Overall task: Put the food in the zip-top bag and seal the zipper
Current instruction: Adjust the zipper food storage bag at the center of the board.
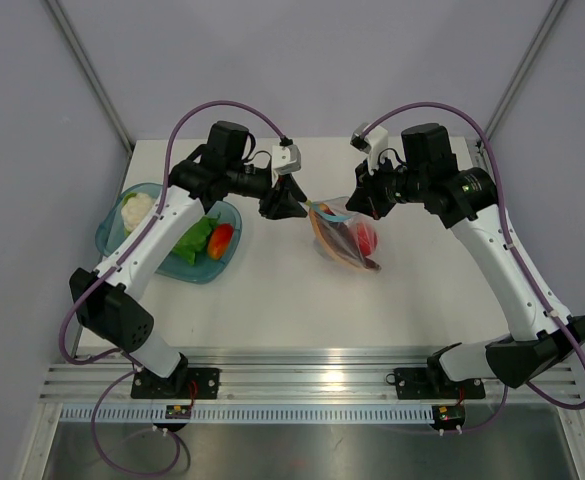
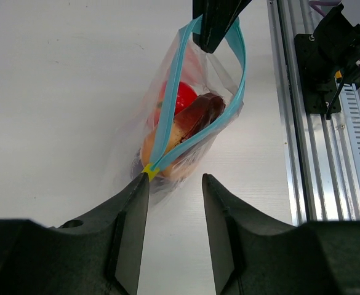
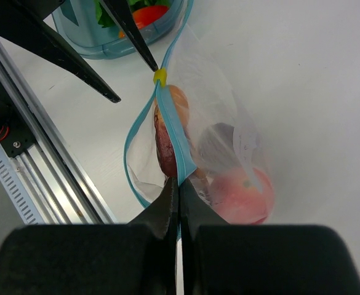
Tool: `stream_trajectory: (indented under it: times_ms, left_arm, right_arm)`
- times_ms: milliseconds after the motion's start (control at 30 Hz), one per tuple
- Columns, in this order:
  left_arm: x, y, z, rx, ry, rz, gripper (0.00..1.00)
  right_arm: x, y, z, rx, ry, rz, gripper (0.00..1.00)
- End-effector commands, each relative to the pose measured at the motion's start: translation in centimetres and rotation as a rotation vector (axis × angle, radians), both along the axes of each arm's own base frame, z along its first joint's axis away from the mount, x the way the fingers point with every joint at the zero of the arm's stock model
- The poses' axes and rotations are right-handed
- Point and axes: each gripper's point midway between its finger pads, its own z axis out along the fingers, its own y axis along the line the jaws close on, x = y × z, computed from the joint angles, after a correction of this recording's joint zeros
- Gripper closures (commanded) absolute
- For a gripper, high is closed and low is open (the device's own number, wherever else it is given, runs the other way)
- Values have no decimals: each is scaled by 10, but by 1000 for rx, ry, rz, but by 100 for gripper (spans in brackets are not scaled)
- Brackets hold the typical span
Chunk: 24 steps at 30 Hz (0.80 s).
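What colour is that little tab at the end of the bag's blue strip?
The tab is yellow, clearest in the right wrist view.

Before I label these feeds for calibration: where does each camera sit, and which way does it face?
Top external: above and behind, looking down on the table and both arms.
Left wrist: along the open left gripper toward the zip-top bag.
Right wrist: along the right gripper, shut on the zipper, toward the bowl.
Shared: both wrist views show the bag.

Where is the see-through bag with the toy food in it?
In the top view the zip-top bag sits mid-table, right of the teal bowl. The right gripper pinches its zipper, and the left gripper is open at the other end.
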Motion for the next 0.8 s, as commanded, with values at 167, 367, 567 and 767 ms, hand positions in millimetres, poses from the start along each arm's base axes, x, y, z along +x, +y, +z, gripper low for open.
stream_trajectory:
  times_ms: [167, 367, 567, 767]
  left_arm:
    - [0, -7, 7, -46, -30, -40, 55]
    - [4, -10, 7, -53, -32, -34, 52]
    - [4, -10, 5, -53, -23, -33, 51]
    - [-7, -9, -5, -38, 23, -86, 56]
  right_arm:
    - [-6, 8, 22, 51, -57, 55, 100]
    - [-8, 9, 23, 57, -51, 61, 100]
    - [-11, 9, 22, 55, -46, 66, 100]
    - [-12, 9, 23, 56, -50, 70, 100]
